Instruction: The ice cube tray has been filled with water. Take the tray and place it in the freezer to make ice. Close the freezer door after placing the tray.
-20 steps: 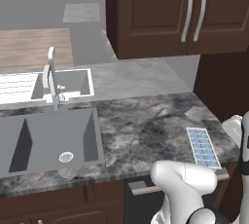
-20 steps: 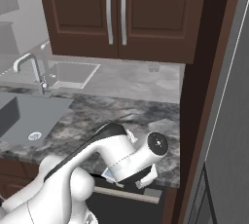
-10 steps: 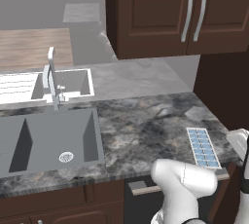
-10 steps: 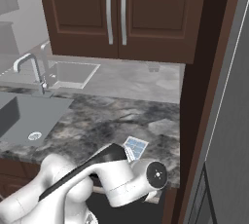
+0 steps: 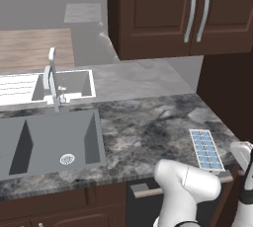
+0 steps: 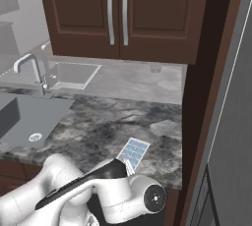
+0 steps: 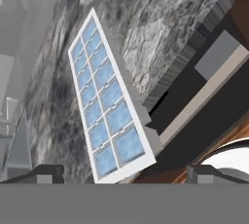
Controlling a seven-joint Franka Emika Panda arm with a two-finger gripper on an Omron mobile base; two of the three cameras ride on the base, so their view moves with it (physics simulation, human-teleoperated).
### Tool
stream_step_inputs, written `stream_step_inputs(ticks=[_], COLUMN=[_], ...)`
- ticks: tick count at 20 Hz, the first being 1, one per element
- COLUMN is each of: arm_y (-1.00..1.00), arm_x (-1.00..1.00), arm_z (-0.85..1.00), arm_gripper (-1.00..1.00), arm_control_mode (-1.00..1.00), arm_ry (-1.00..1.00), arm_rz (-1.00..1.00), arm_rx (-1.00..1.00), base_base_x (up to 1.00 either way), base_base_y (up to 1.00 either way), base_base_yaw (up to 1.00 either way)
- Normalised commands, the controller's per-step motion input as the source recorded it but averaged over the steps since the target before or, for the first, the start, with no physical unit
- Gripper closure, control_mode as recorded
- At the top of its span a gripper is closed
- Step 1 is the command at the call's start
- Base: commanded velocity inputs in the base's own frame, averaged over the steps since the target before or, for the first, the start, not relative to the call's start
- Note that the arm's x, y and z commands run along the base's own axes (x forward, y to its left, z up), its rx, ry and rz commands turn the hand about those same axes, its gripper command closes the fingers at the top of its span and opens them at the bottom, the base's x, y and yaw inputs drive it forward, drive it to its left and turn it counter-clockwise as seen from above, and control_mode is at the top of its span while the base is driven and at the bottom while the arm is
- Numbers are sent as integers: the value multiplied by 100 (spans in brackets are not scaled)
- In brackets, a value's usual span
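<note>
**Ice cube tray waiting near the tabletop's edge as our arm comes into line**

Ice cube tray (image 5: 206, 149) is lying flat on the marbled tabletop (image 5: 143, 132), close to its front edge, beside the dark cabinet side, well apart from the sink (image 5: 49, 139). Its water (image 7: 109, 116) is showing pale blue in the cells. Over the last second we are swinging our arm lower, uncovering the tray. Our pincer (image 7: 121, 177) is gaping wide, grasping nothing, looking along the tray. The pickup is not yet begun.
</note>
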Motion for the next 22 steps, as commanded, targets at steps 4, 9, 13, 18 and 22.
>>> stream_step_inputs(ticks=[4, 9, 13, 18, 22], arm_y=[0, 0, 0, 0, 0], arm_x=[0, 0, 0, 0, 0], arm_z=[-5, -9, -14, -15, -15], arm_gripper=[-100, -100, -100, -100, -100], arm_control_mode=[-100, -100, -100, -100, -100], arm_ry=[0, 0, 0, 0, 0], arm_rz=[0, 0, 0, 0, 0], arm_rx=[9, 14, 17, 15, 14], base_base_x=[0, 0, 0, 0, 0], base_base_y=[0, 0, 0, 0, 0], base_base_yaw=[0, 0, 0, 0, 0])
